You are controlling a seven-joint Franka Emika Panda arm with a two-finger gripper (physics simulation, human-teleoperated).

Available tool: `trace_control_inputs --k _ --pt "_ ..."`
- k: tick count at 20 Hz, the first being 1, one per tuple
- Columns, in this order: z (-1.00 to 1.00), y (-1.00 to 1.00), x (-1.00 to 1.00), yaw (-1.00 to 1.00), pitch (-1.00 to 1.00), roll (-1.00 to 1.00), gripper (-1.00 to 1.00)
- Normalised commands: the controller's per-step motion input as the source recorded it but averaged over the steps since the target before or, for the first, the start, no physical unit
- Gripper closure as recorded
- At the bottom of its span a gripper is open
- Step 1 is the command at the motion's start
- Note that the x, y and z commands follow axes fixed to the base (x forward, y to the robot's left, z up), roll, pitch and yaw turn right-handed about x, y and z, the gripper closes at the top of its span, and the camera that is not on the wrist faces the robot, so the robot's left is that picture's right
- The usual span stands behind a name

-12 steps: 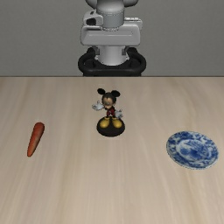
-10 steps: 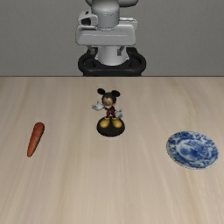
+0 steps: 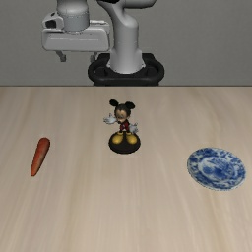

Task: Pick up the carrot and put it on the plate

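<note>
Bright, flat, diffuse light from overhead. Mickey figure (image 3: 123,126) throws a tight dark contact shadow at its base. The table (image 3: 126,217) around it is evenly lit. The carrot (image 3: 39,156) off to its side has a faint shadow edge. Behind it, the white arm (image 3: 126,39) is brightest on top and grey underneath. The wall (image 3: 217,39) is uniform mid-grey.

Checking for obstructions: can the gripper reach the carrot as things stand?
Probably yes: the carrot lies by itself on the table, well apart from the Mickey figure, and the gripper hangs high on that side with nothing between.
</note>
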Motion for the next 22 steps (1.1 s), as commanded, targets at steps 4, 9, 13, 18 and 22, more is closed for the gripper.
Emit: trace_control_inputs --k 4,9,13,18,22 --pt "0.00 -1.00 0.00 0.00 0.00 0.00 -1.00" --pt "0.00 -0.80 0.20 0.00 0.00 0.00 -1.00" --pt "0.00 0.00 1.00 0.00 0.00 0.00 -1.00" --pt "0.00 0.00 1.00 0.00 0.00 0.00 -1.00" --pt "-0.25 -0.25 0.50 0.00 0.00 0.00 -1.00"
